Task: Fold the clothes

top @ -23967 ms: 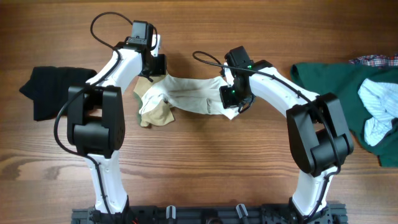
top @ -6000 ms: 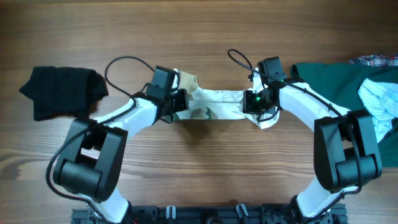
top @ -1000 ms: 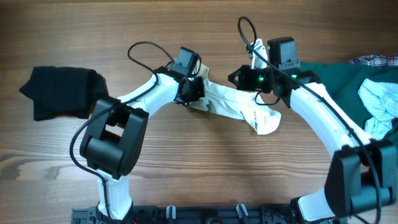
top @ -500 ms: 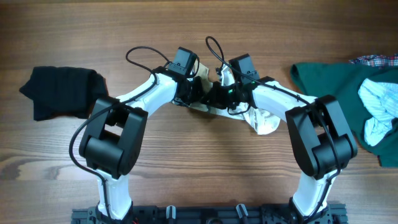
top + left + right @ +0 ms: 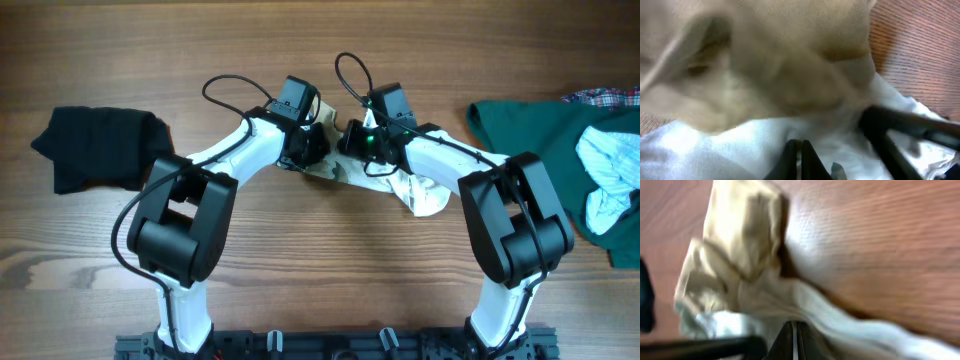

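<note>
Five garments in all: one cream garment (image 5: 425, 195), one black garment (image 5: 95, 150), one green garment (image 5: 530, 130), one striped garment (image 5: 605, 175), one plaid garment (image 5: 600, 97). One table (image 5: 320, 290). Two arms, left arm (image 5: 240, 150) and right arm (image 5: 450, 152). Two grippers, left gripper (image 5: 800, 152) and right gripper (image 5: 792, 330). Two cables (image 5: 215, 82) (image 5: 343, 66), one per arm.

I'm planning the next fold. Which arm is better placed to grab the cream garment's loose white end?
Right, probably. The loose white end of the cream garment lies beside the right arm, close to the right gripper. The left gripper sits farther away, beyond the right gripper.
</note>
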Available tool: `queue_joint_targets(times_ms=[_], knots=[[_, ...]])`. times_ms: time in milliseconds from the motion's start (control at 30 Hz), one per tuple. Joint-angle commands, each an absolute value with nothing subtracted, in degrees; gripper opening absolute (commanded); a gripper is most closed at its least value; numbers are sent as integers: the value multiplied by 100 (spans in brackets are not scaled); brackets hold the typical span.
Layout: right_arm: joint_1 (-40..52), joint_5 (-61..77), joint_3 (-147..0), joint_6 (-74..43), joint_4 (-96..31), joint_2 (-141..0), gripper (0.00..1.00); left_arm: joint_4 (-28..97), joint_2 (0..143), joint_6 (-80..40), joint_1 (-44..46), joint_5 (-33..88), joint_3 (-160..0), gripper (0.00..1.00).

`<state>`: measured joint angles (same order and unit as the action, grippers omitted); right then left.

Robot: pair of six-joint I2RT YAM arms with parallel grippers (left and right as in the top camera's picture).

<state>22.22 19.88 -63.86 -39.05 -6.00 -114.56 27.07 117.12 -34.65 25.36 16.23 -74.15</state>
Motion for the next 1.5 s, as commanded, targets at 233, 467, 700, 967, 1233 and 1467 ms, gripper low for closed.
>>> queue_joint_targets(times_ms=[233, 467, 700, 967, 1233, 1467], knots=[[2036, 1046, -6477, -3780, 1052, -11979, 4, 2860, 11771, -3476, 2554, 1662, -7271, 6], [1584, 3750, -6792, -3190, 1063, -11917, 4, 2899, 11769, -3476, 2554, 1577, -7271, 6], [1907, 4171, -6790, -3297, -545, -11904, 4, 2877, 11769, -3476, 2554, 1538, -7271, 6], [2359, 2364, -6788, -3669, -764, -11922, 4, 2875, 11769, -3479, 2554, 1540, -7271, 6], [2473, 2307, -6788, -4466, 978, -12770, 4, 2952, 11771, -3479, 2565, 1542, -7271, 6], [1951, 2880, -6794, -4923, 2582, -12783, 4, 3035, 11769, -3476, 2576, 1538, -7271, 5]])
